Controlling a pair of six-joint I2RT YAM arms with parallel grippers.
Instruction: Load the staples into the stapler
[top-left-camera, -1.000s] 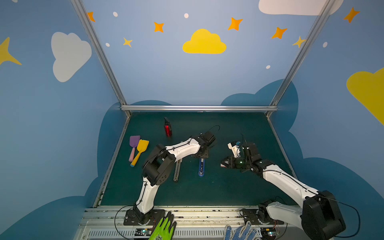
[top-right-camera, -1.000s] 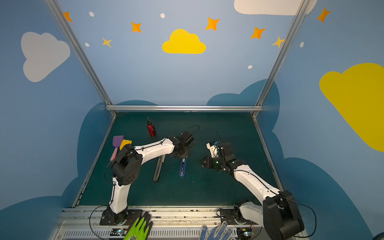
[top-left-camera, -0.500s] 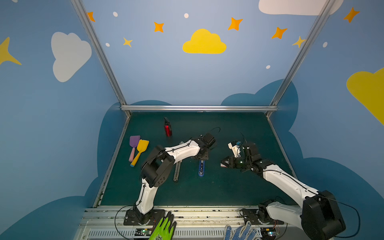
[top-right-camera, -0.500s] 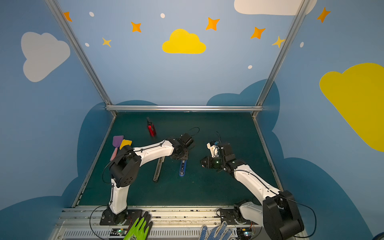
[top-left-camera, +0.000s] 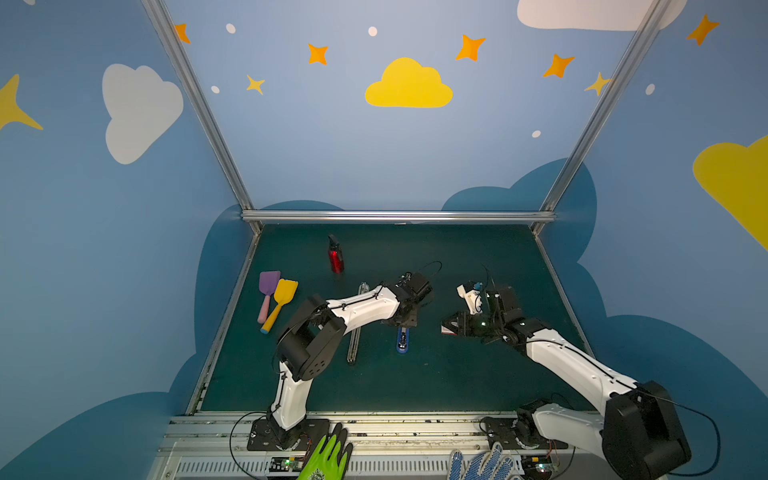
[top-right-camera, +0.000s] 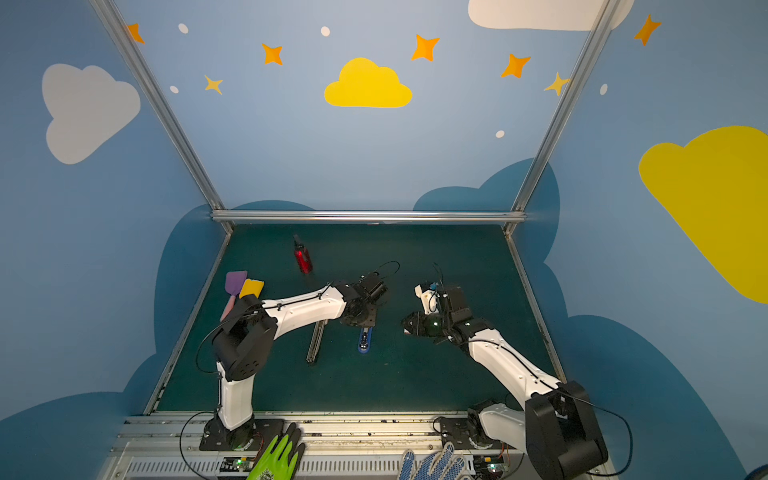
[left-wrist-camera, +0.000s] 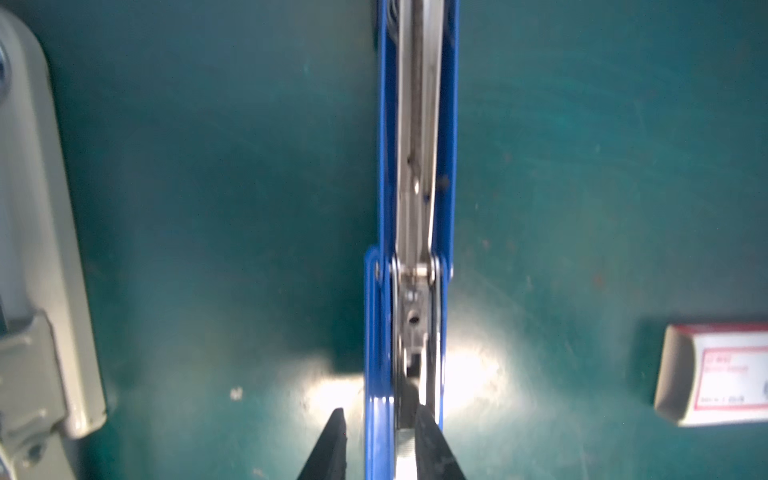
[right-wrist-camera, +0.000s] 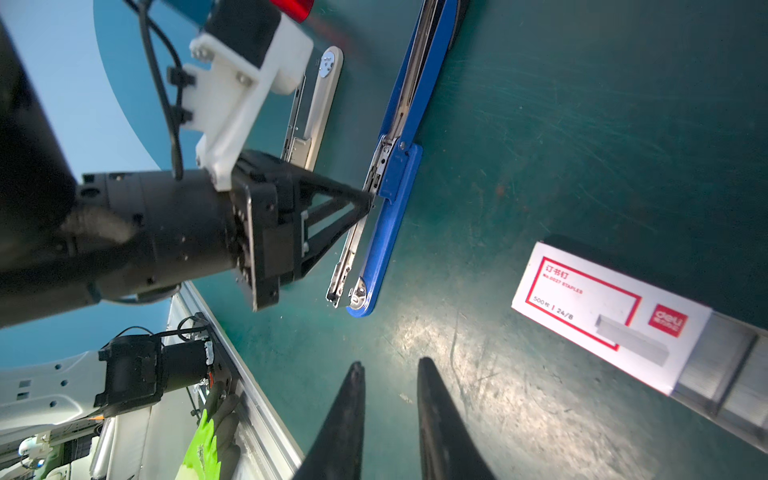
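The blue stapler (top-left-camera: 402, 340) (top-right-camera: 364, 341) lies opened flat on the green mat, its metal magazine (right-wrist-camera: 353, 245) showing. My left gripper (left-wrist-camera: 381, 415) (top-left-camera: 405, 322) points down at its hinge end. Its jaws stand a little apart astride the blue side wall (left-wrist-camera: 378, 332). One finger is outside the wall with a gap showing, the other over the metal channel. The staples box (right-wrist-camera: 602, 307) (left-wrist-camera: 715, 374) is white with a red label, and its tray (right-wrist-camera: 727, 374) of grey strips is slid out. My right gripper (right-wrist-camera: 391, 365) (top-left-camera: 453, 323) hovers beside the box, narrowly open and empty.
A long grey metal stapler (top-left-camera: 355, 332) (right-wrist-camera: 320, 104) lies left of the blue one. A red bottle (top-left-camera: 335, 257) stands further back. Purple (top-left-camera: 269, 286) and yellow (top-left-camera: 284, 293) spatulas lie by the left wall. Gloves (top-left-camera: 328, 457) rest on the front rail.
The left arm has shifted slightly, its elbow drifting left, with the gripper staying over the stapler. The right arm and the box have not moved.
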